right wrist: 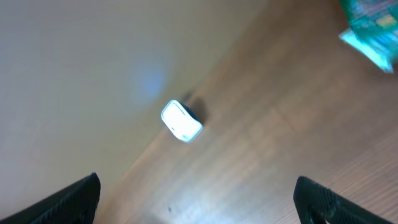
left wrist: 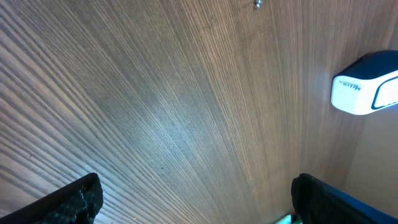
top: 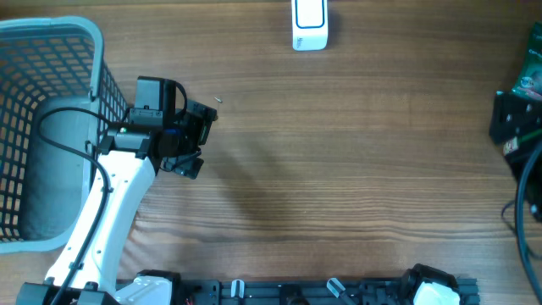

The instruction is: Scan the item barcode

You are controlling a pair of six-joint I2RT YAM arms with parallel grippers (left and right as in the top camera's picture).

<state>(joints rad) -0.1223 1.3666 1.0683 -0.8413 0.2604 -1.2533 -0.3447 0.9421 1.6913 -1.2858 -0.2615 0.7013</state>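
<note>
The white and blue barcode scanner (top: 309, 24) stands at the table's far edge, also seen as the scanner (left wrist: 367, 84) and the blurred scanner (right wrist: 181, 121). The item, a green-teal packet (top: 532, 80), shows only partly at the right edge, and as the packet (right wrist: 370, 28) in the right wrist view; its barcode is not visible. My left gripper (top: 201, 140) hovers beside the basket, open, with only bare wood between its fingers (left wrist: 74, 202). My right gripper (top: 511, 127) sits at the right edge just below the packet, open and empty, its fingertips (right wrist: 336, 202) wide apart.
A light blue mesh basket (top: 85, 38) fills the left end of the table. A tiny silvery speck (top: 218, 100) lies on the wood near the left gripper. Black cables (top: 529, 212) hang at the right edge. The arm bases (top: 296, 291) line the near edge.
</note>
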